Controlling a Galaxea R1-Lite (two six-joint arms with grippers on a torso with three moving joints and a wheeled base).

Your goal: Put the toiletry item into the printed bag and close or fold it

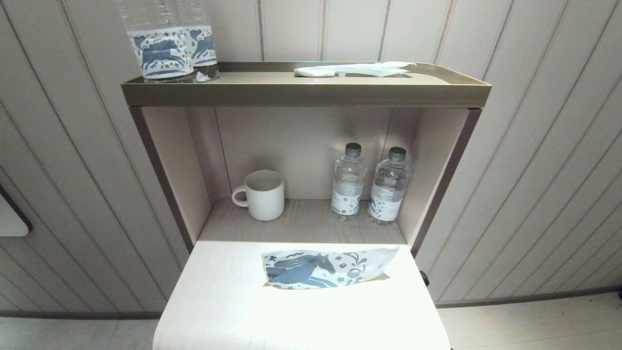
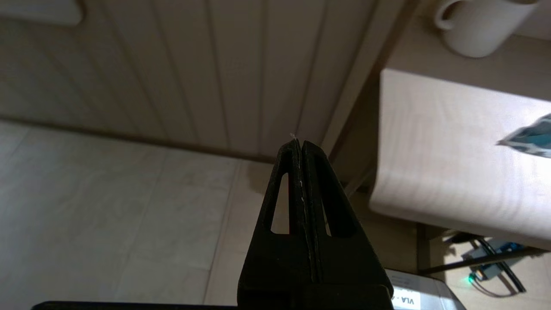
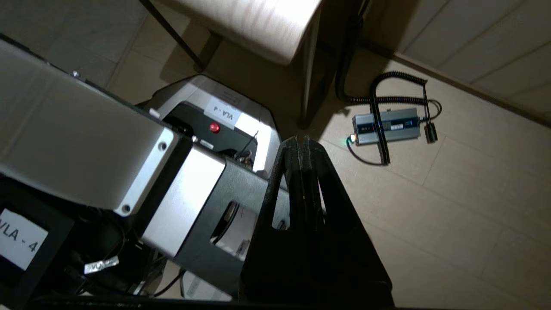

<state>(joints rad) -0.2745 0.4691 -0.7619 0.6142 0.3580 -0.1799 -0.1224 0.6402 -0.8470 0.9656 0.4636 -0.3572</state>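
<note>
The head view looks down from close above the table toward the shelf behind it, the left wrist view looks down past the table's edge, and the right wrist view faces floor beneath the table.

Two top-shelf bottles cropped at necks, printed bag cut off

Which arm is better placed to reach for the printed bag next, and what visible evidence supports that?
Probably left. The left gripper, shut, hangs beside the table with the bag in its view. The right gripper, also shut, points at the floor below the table, beside the robot's base.
</note>
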